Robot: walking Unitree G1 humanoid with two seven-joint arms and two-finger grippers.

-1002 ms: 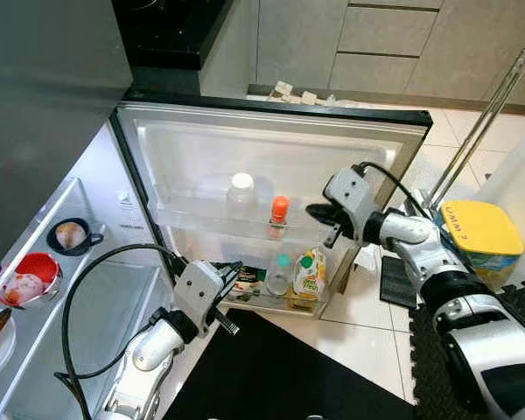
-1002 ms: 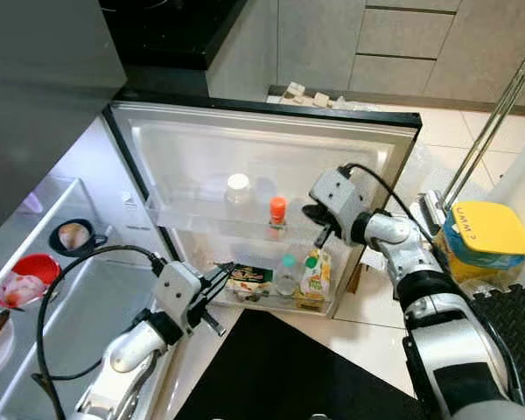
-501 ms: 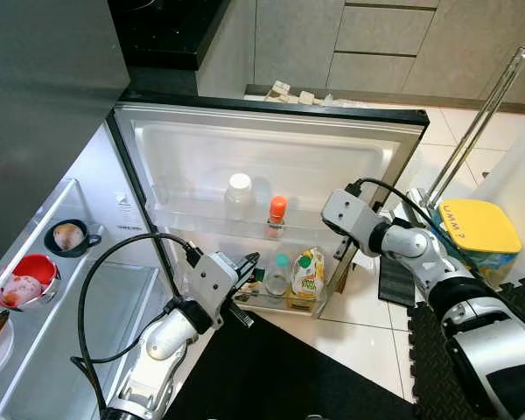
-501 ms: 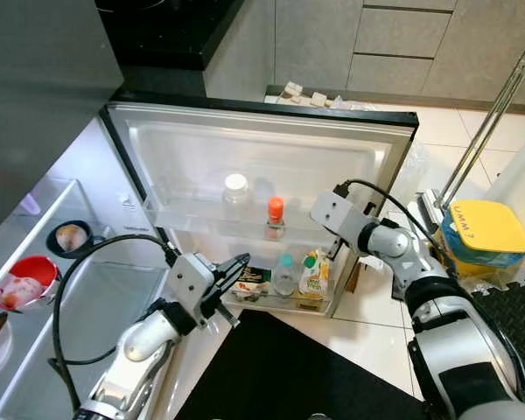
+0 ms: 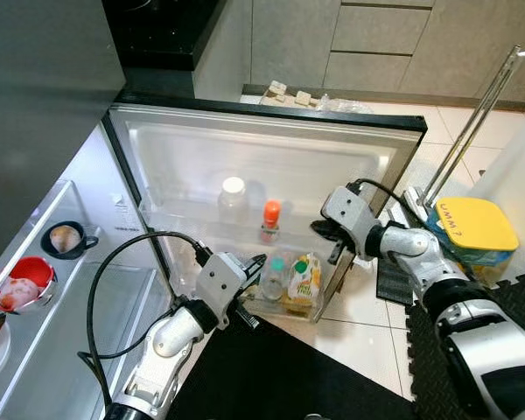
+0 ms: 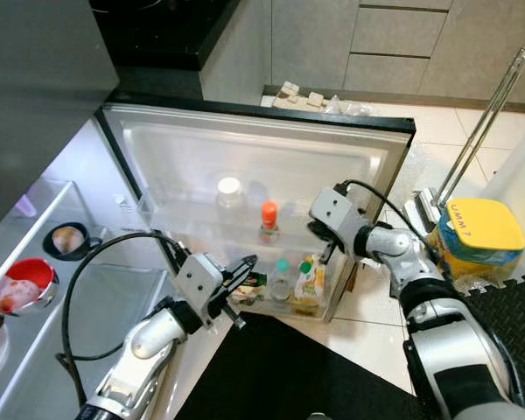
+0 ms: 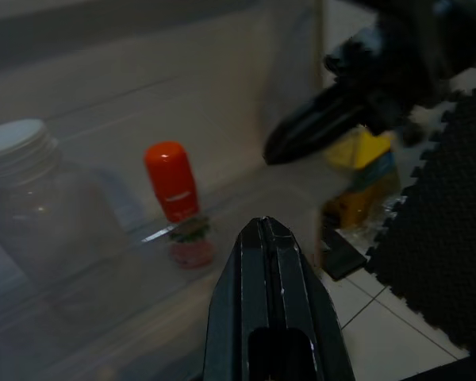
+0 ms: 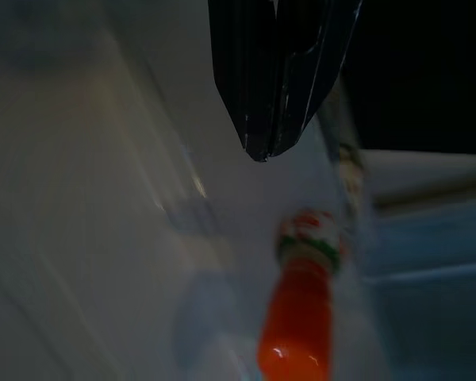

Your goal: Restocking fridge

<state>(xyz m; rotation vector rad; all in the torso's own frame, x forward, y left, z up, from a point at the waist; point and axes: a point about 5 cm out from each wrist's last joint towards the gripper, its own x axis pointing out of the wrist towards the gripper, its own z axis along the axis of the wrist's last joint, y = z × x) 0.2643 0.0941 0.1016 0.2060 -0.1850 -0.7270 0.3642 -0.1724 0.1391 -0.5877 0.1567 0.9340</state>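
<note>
— What's in the open white fridge door (image 5: 271, 157)?

— I count two on its upper shelf: a clear white-lidded jar (image 5: 233, 198) and an orange-capped bottle (image 5: 269, 220); below, one juice carton (image 5: 304, 278).

— Pincers?

— Left gripper (image 7: 263, 235) clenched, empty, at the lower shelf; right gripper (image 8: 262, 147) clenched beside the bottle.

Orange-capped bottle (image 5: 270, 220), yellow-lidded tub (image 5: 469, 234)

You see the fridge door (image 5: 271, 166) swung wide open. Its upper shelf holds a white-capped clear jar (image 5: 232, 198) beside an upright orange-capped bottle (image 5: 269, 220). Below them stands a juice carton (image 5: 304, 278).
</note>
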